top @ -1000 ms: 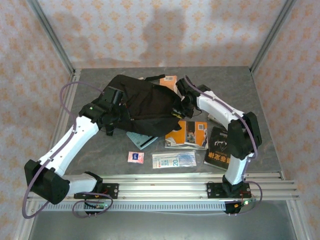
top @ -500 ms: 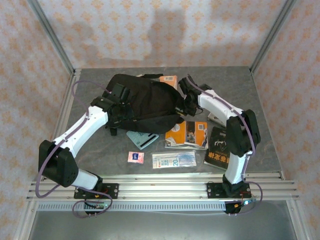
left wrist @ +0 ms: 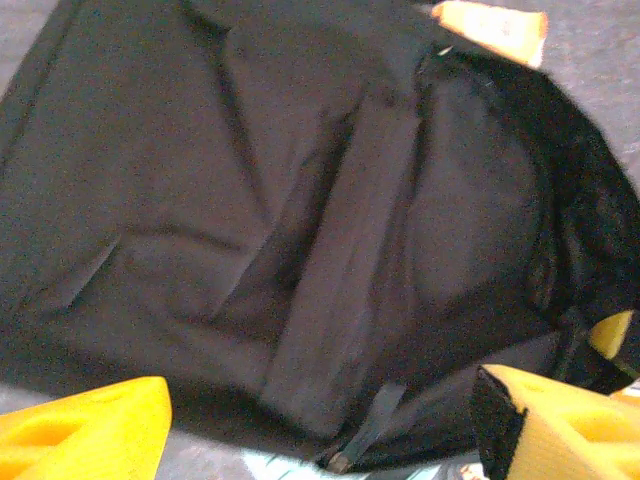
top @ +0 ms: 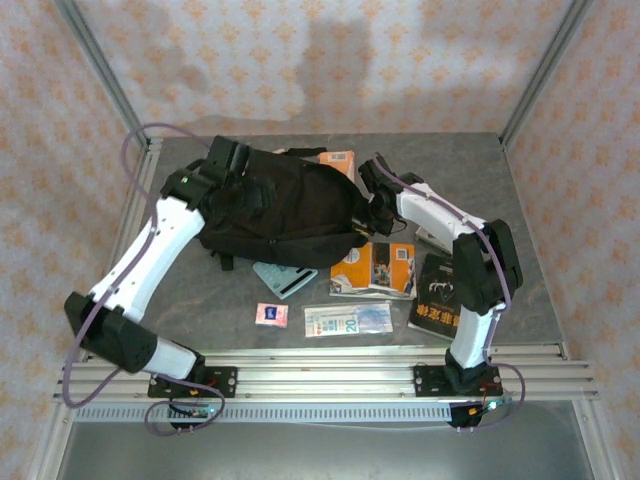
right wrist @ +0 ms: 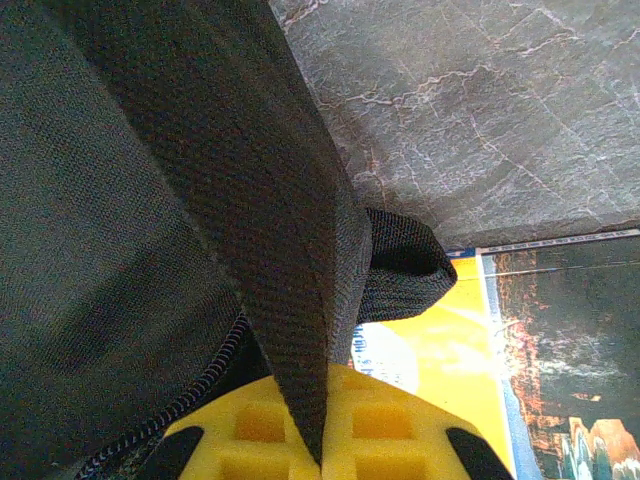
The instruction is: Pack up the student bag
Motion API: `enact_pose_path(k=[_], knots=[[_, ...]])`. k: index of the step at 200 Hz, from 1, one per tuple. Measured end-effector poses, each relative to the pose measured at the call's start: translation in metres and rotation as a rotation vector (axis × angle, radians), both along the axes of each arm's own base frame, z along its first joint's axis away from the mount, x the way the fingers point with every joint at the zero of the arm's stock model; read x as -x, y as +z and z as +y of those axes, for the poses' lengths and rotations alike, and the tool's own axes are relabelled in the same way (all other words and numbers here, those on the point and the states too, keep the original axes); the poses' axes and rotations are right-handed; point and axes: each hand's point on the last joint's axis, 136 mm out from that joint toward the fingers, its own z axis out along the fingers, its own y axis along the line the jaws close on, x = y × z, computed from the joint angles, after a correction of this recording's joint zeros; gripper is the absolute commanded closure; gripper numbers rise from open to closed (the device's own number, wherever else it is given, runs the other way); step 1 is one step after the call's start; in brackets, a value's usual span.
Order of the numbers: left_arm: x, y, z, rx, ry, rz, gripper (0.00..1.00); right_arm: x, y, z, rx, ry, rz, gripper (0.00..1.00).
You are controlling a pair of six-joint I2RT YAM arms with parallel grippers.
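Seen from above, with the far wall taken as 12 o'clock, the student bag [top: 290, 205] lay flat on the grey table [top: 500, 180], a little toward 11 o'clock from the table's middle. The left gripper [top: 245, 192] hung over the bag's 9 o'clock part. In the left wrist view its yellow fingers [left wrist: 80, 435] stood wide apart with nothing between them, and the black fabric [left wrist: 300, 200] was spread below.

The right gripper [top: 374, 205] was at the 3 o'clock edge of the bag. In the right wrist view this gripper [right wrist: 318, 440] was closed on a woven black strap [right wrist: 270, 220] of the bag, which ran down between the two yellow fingers.

An orange book [top: 337, 160] came out from under the bag at 1 o'clock. Toward 5 o'clock from the bag lay a second orange book [top: 375, 268] and, further at 4 o'clock, a black book [top: 440, 295]. A pale blue notebook [top: 285, 278] touched the bag at 6 o'clock. Nearer the arm bases lay a small pink packet [top: 271, 314] and, just beside it at 3 o'clock, a flat printed sheet [top: 348, 320]
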Motion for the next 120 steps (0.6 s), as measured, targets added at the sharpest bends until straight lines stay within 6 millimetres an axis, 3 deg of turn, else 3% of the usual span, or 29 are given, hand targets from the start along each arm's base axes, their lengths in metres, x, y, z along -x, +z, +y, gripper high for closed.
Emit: enact_pose_path(k=[13, 23, 48, 69, 97, 111, 120], knots=[[-0.029, -0.006, -0.012, -0.016, -0.022, 0.014, 0.2, 0.0, 0.0, 0.0, 0.001, 0.002, 0.0, 0.98], [-0.051, -0.022, -0.019, -0.039, -0.037, 0.043, 0.19, 0.0, 0.0, 0.0, 0.001, 0.004, 0.0, 0.98], [-0.078, -0.066, -0.027, -0.102, -0.061, 0.142, 0.19, 0.0, 0.002, 0.001, -0.001, 0.008, -0.001, 0.98], [-0.087, -0.095, -0.028, -0.156, -0.07, 0.208, 0.18, 0.0, 0.003, 0.001, -0.002, 0.008, -0.001, 0.98], [-0.084, -0.12, -0.029, -0.204, -0.091, 0.272, 0.2, 0.0, 0.003, 0.001, -0.002, 0.008, 0.0, 0.98], [-0.082, -0.126, -0.032, -0.211, -0.101, 0.286, 0.29, 0.0, 0.003, 0.001, -0.002, 0.008, 0.0, 0.99], [-0.081, -0.129, -0.035, -0.217, -0.112, 0.293, 0.42, 0.0, 0.003, 0.001, -0.002, 0.008, 0.0, 1.0]])
